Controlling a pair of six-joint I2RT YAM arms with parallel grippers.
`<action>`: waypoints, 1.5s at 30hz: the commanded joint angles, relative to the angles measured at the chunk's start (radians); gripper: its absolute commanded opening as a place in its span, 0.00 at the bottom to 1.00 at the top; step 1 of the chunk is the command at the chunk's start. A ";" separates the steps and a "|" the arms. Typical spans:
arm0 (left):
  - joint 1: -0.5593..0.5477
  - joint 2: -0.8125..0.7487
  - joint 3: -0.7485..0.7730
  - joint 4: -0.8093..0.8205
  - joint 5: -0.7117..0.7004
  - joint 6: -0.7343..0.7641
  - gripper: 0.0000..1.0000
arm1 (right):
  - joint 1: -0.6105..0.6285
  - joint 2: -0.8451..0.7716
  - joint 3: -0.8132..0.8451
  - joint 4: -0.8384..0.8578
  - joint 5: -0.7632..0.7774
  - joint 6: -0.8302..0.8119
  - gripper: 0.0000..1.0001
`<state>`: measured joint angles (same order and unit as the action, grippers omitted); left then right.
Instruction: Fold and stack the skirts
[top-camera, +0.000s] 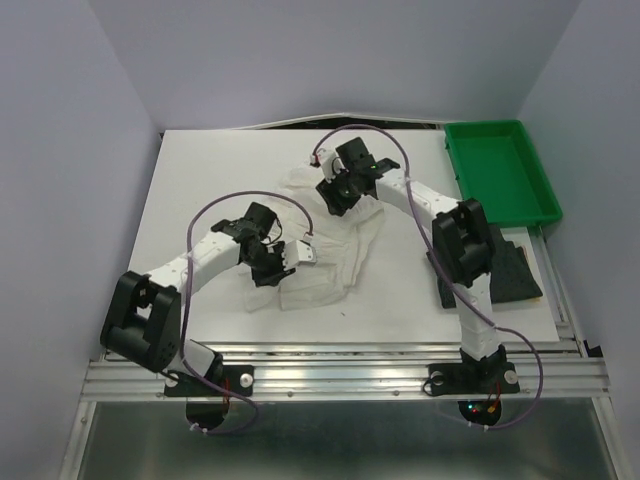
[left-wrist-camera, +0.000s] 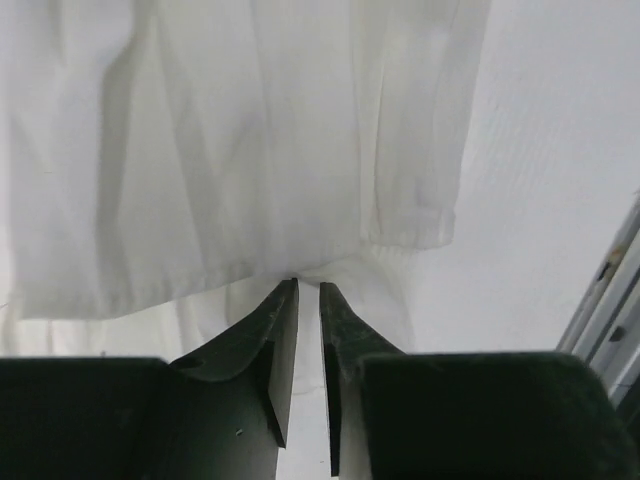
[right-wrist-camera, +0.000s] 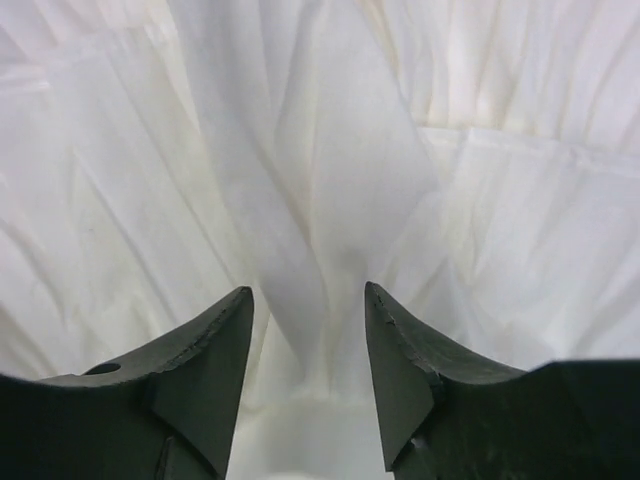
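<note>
Sprawling rumpled across the table (top-camera: 200, 180) centre lies the white skirt (top-camera: 335, 262); the dark skirt (top-camera: 515, 272) sits at right. The right gripper (right-wrist-camera: 308, 292) straddles a white cloth ridge, jaws half apart. The left gripper (left-wrist-camera: 308, 285) is over the white hem, jaws narrow.
</note>
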<state>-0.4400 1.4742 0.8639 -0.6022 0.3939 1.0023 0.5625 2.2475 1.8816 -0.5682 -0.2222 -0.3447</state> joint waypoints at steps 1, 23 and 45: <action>-0.009 -0.141 0.096 -0.048 0.142 -0.119 0.29 | -0.035 -0.232 -0.045 0.041 -0.066 0.105 0.52; -0.003 -0.316 -0.104 0.076 -0.138 -0.169 0.44 | -0.162 -0.287 -0.529 0.087 -0.227 0.190 0.37; 0.075 -0.206 -0.120 0.036 0.049 -0.151 0.81 | 0.232 -0.905 -1.050 0.306 0.050 -0.474 1.00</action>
<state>-0.4034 1.2671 0.7128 -0.5198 0.3546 0.8837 0.7525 1.3849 0.9165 -0.4404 -0.2924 -0.6468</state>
